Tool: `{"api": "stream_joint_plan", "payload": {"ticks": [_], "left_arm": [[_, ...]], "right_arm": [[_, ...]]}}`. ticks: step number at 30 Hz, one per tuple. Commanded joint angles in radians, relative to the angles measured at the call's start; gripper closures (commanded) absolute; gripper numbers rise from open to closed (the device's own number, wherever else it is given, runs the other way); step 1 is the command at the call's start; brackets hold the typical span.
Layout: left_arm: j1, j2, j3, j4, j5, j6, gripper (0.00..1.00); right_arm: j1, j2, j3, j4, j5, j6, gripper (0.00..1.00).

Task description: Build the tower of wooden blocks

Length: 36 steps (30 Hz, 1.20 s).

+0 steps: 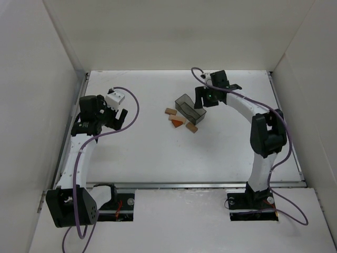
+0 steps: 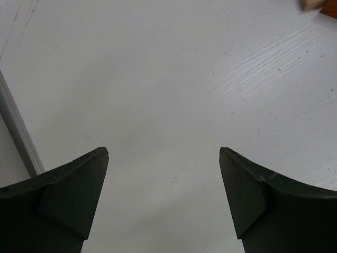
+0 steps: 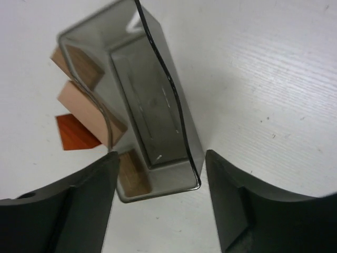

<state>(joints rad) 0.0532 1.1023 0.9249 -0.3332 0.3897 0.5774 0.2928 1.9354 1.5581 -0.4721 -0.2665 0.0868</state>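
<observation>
Three pale tan wood blocks and an orange triangular piece lie loose, unstacked, just left of a dark translucent bin standing upright. In the right wrist view the bin looks empty, with a tan block and the orange piece beside it. My right gripper is open, its fingers straddling the bin's near end. My left gripper is open over bare table, far left of the blocks.
White walls enclose the table on three sides. A metal rail runs along the table's left edge near my left gripper. A block corner shows at the top right of the left wrist view.
</observation>
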Motion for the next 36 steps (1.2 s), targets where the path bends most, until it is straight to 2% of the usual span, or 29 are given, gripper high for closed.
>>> {"api": "stream_joint_plan", "payload": {"ticks": [1,4,11,12,16,19,21,23,25,28,29,31,33,36], "left_arm": [[-0.001,-0.025,-0.001,0.005,0.024,-0.007,0.16],[-0.001,-0.025,-0.001,0.014,0.024,-0.007,0.14],[-0.001,-0.035,-0.020,0.014,0.015,-0.007,0.13],[-0.001,-0.035,-0.020,0.014,0.015,-0.007,0.13],[-0.001,-0.035,-0.020,0.014,0.015,-0.007,0.13],[-0.001,-0.035,-0.020,0.005,0.015,-0.007,0.08],[-0.001,-0.035,-0.011,0.005,0.015,-0.020,0.00],[-0.001,-0.035,0.009,-0.004,0.026,-0.033,0.00],[-0.001,-0.024,0.018,-0.004,0.026,-0.060,0.00],[-0.001,-0.015,0.028,-0.004,0.026,-0.074,0.00],[-0.001,-0.003,0.037,-0.004,0.026,-0.074,0.00],[-0.001,0.007,0.046,-0.017,0.026,-0.074,0.00],[-0.001,0.027,0.057,-0.026,0.035,-0.074,0.00],[-0.001,0.048,0.077,-0.026,0.035,-0.088,0.00]], "right_arm": [[0.005,0.045,0.007,-0.060,0.110,-0.050,0.33],[0.032,0.059,0.031,-0.086,0.160,-0.061,0.43],[0.042,0.089,0.052,-0.076,0.269,-0.088,0.86],[0.042,0.089,0.053,-0.062,0.288,-0.088,0.90],[0.042,0.111,0.109,-0.040,0.442,-0.088,0.99],[0.009,0.163,0.201,-0.040,0.493,-0.088,1.00],[-0.026,0.195,0.278,-0.040,0.518,-0.099,1.00],[-0.041,0.253,0.341,-0.052,0.518,-0.108,1.00],[-0.057,0.293,0.425,-0.065,0.527,-0.108,0.97],[-0.079,0.362,0.521,-0.098,0.527,-0.108,0.87],[-0.089,0.375,0.539,-0.108,0.517,-0.108,0.78],[-0.089,0.385,0.551,-0.122,0.497,-0.108,0.68],[-0.089,0.357,0.551,-0.122,0.477,-0.108,0.43],[-0.089,0.283,0.531,-0.122,0.454,-0.108,0.30]]}}
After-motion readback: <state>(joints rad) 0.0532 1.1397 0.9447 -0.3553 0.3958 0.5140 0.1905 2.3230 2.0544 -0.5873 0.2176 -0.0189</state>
